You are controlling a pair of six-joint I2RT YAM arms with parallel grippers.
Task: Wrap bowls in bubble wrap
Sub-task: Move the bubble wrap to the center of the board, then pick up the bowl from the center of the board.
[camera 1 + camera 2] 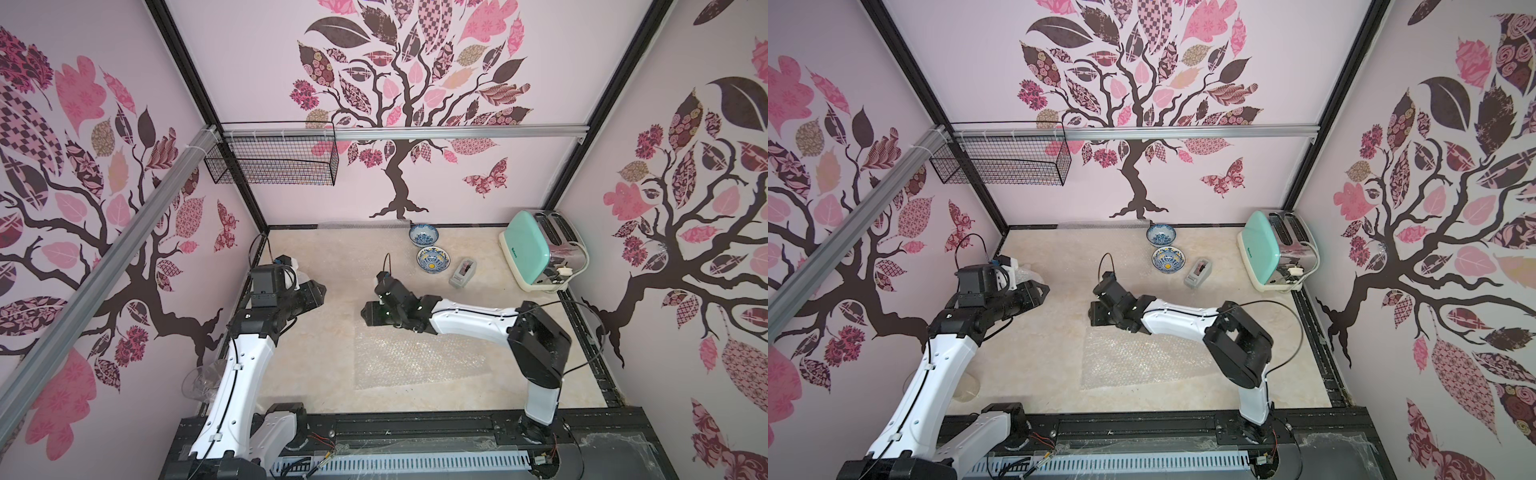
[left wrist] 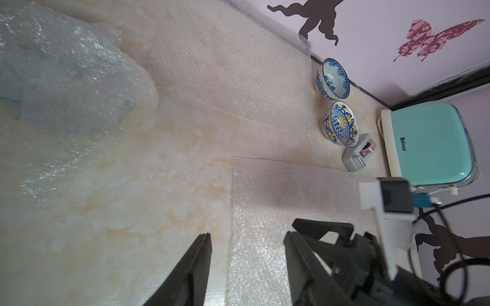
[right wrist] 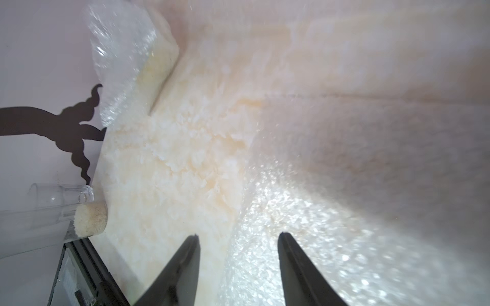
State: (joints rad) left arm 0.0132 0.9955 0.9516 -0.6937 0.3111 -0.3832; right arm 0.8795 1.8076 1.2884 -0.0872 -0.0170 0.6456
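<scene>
Well left of the toaster [image 1: 540, 253], nearer the robot, the flat bubble wrap sheet [image 1: 415, 357] lies bare. It looks light and slippery, so a jaw snagging its edge could drag or bunch it and leave no flat bed for a bowl. Farthest from the toaster sits a wrapped bundle [image 2: 66, 74]. Just left of the toaster, the blue-and-white bowl [image 1: 424, 235] and the yellow-accented bowl [image 1: 433, 259] stand unwrapped, well apart from both grippers. The right gripper [image 3: 238, 235], jaws parted and empty, straddles the sheet's edge. The left gripper [image 2: 248, 233], also parted and empty, hangs beyond the sheet.
</scene>
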